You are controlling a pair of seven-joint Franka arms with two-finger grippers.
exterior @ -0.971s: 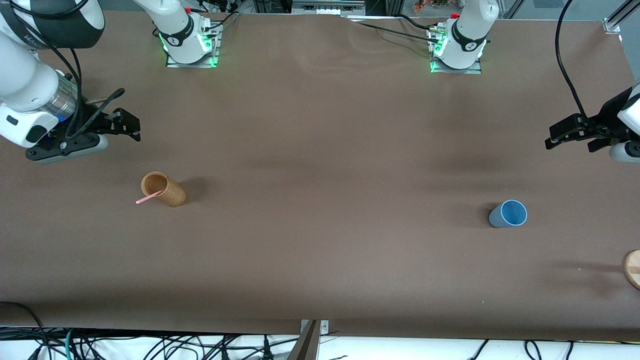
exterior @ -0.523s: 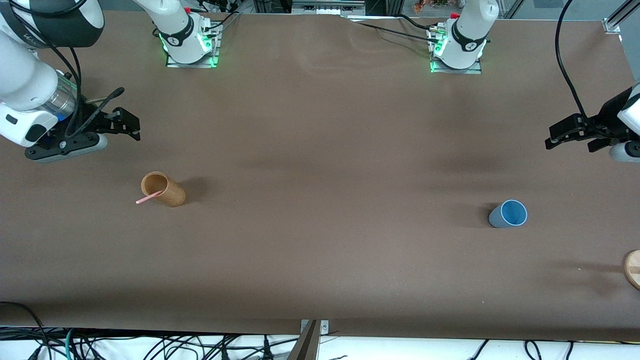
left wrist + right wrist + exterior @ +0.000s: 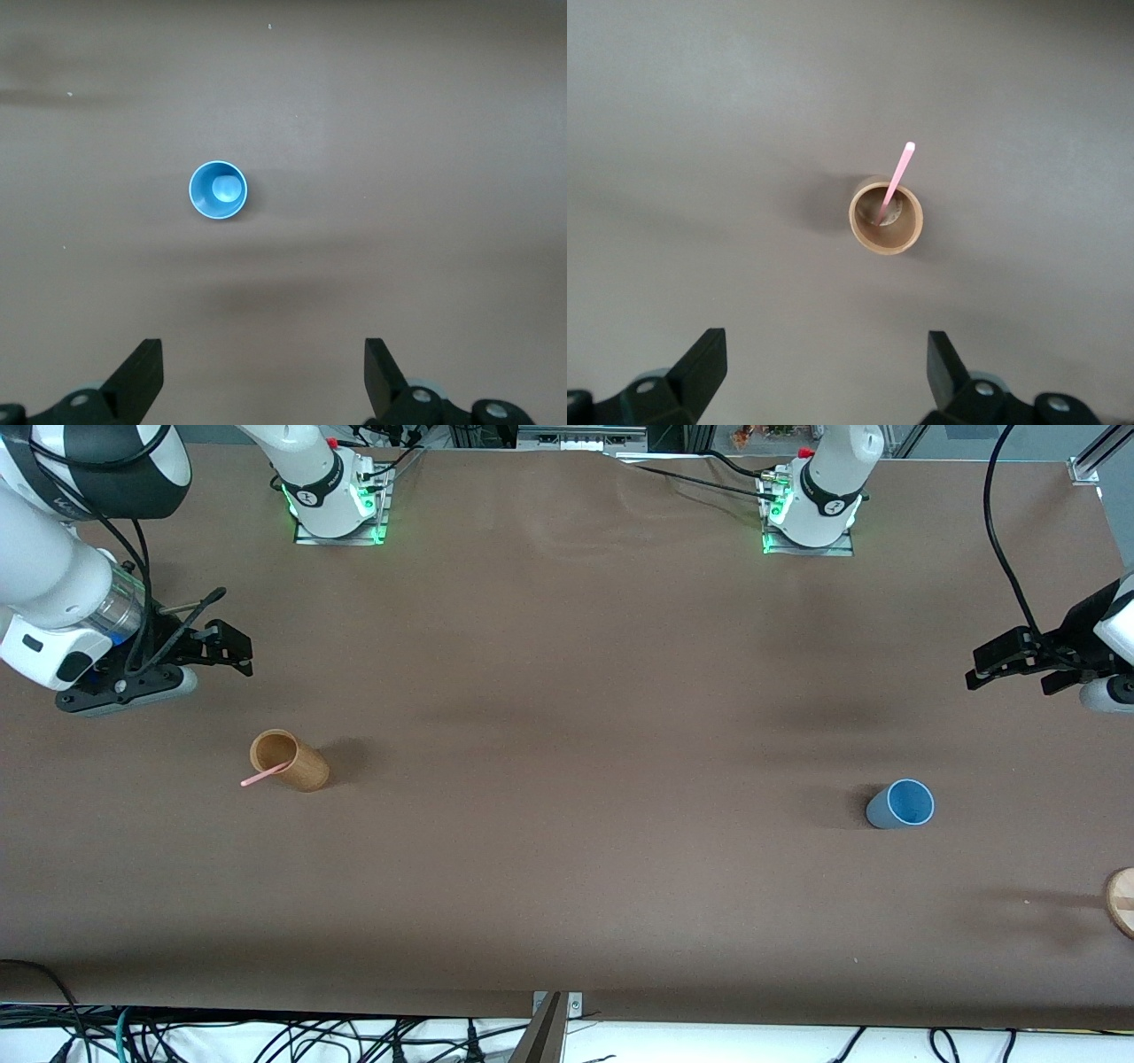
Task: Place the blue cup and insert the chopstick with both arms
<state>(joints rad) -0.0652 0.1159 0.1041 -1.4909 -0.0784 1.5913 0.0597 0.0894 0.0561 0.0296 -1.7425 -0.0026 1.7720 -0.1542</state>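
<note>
You have both arms hanging high with nothing held, so treat this as the approach: nothing is grasped yet and, as I judge it, the whole task lies ahead. Start with what lies nearest the front camera: a round wooden disc (image 3: pixel 1122 901) shows only in part at the table's edge, at the left arm's end, nearer the camera than the left gripper; leave it alone. Next comes the blue cup (image 3: pixel 900 804), standing upright and open-mouthed on the brown table (image 3: pixel 567 691), nearer the camera than the left gripper (image 3: pixel 997 666) and a little toward the table's middle from it. That gripper has its fingers (image 3: pixel 142 376) spread wide, and in its wrist view the cup (image 3: pixel 218 189) lies ahead of the fingers and off the line between them, so centre it first, then come down and close on the wall below the rim; a light tapered tumbler will likely tip if you nudge it. At the right arm's end, the chopstick (image 3: pixel 263 775) leans in the tan wooden cup (image 3: pixel 289 760), its free end sticking out over the rim. The right gripper (image 3: pixel 229 654) is likewise wide open and empty, with that cup (image 3: pixel 886 215) ahead of it in its wrist view. Pinch the chopstick (image 3: pixel 895 181) on the bare part above the rim and draw it out along its lean, or the wooden cup may drag. Count: two arms, two grippers, two cups, one chopstick, one disc.
</note>
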